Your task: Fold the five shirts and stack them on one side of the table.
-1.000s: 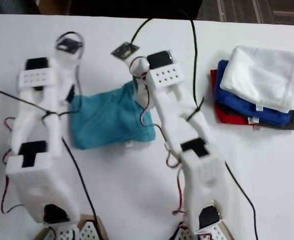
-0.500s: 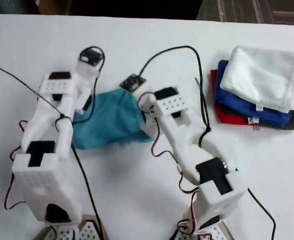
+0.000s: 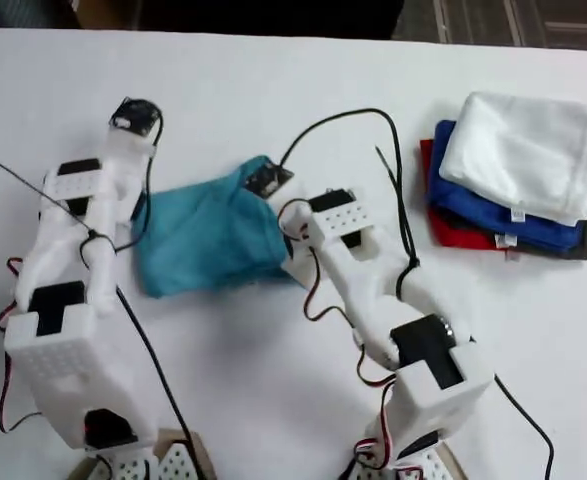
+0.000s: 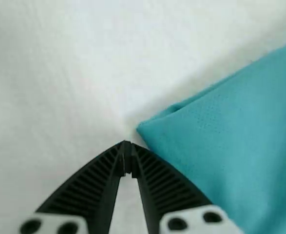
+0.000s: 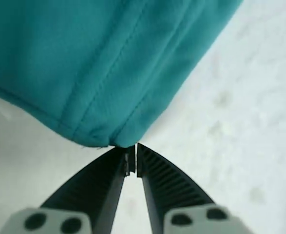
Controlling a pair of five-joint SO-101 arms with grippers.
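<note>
- What is changed on the near side?
- The right arm (image 3: 373,290) is bent back now, and the left arm (image 3: 68,230) is right beside the cloth. The left claw (image 4: 126,158) is shut on nothing, just beside a corner of the teal shirt (image 4: 230,141). The right claw (image 5: 131,158) is shut too, with its tips at the hem corner. Nothing is held.
- And the shirt?
- It is pushed a bit narrower than before. It is lying between the arms on the surface (image 3: 273,80). It looks folded but is not yet stacked.
- Where is it wanted?
- Farther off, on the pile (image 3: 518,170) of four folded shirts.
</note>
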